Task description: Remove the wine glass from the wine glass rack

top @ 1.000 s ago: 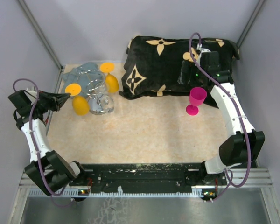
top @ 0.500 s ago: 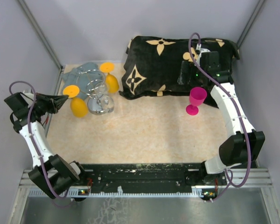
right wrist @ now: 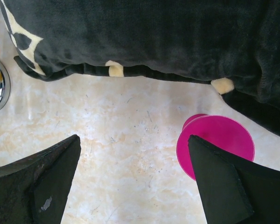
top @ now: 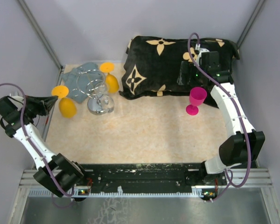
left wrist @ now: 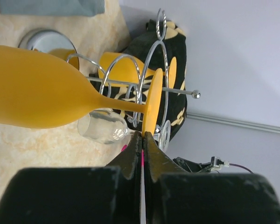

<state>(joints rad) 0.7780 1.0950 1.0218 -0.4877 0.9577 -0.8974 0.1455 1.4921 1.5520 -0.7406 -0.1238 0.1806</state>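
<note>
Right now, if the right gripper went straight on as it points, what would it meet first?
Probably the bare table just short of the black cushion; the pink wine glass stands off to one side of the line.

I'm seeing beige table (top: 144, 130) carrying black flowered cushion (top: 163, 60), pink glass (top: 196, 99) standing upright, wine glass rack (top: 101, 106), grey-blue cloth (top: 77, 80) lying rumpled

left arm (top: 31, 140), right arm (top: 229, 109): white links, black joints | purple cable (top: 191, 46) looped along each | left end effector (left wrist: 142, 140), right end effector (right wrist: 133, 140): black wedge-shaped fingers
</note>
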